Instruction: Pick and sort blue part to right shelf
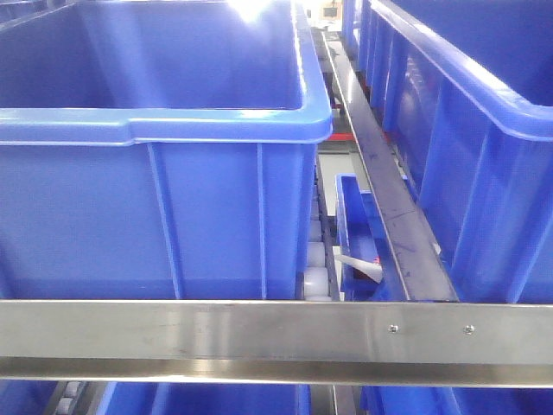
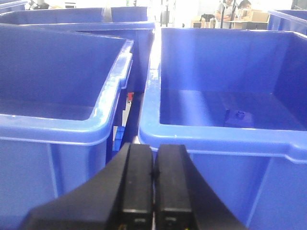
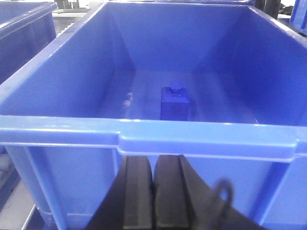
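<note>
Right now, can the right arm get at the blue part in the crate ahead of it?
Probably yes, but not straight ahead. The blue part stands on the crate floor behind the near wall, and the right tool sits shut below that rim. The crate is open-topped, so it would have to lift over and open first.

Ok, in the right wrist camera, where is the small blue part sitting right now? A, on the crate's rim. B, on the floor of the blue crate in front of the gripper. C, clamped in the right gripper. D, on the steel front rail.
B: the blue part stands on the floor of the blue crate, beyond its near rim, while the right gripper below is closed with nothing between its fingers.
</note>
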